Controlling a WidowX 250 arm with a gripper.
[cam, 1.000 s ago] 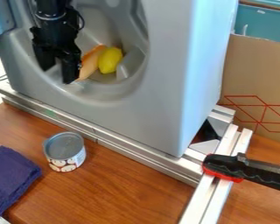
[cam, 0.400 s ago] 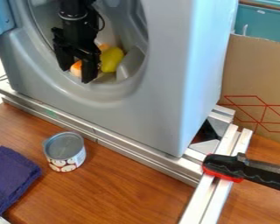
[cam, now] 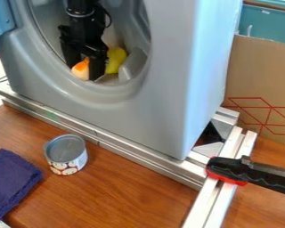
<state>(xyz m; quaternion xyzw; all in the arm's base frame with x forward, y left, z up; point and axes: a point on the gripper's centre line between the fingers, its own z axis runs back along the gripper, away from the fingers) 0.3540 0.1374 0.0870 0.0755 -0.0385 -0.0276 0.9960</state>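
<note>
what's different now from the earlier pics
The black two-finger gripper has moved rightward in the view, inside the grey plastic drum opening, and now partly covers the orange-and-white item. No grasp is evident. The silver-topped can and folded dark blue cloth stayed put.

- You have a lemon (cam: 116, 60) in the washer (cam: 163, 80).
- Before it, your can (cam: 66, 153) sits on the table (cam: 133, 191), right of the cloth (cam: 13, 180).
- Right, your clamp (cam: 228, 168) is before the cardboard (cam: 258, 80).
</note>
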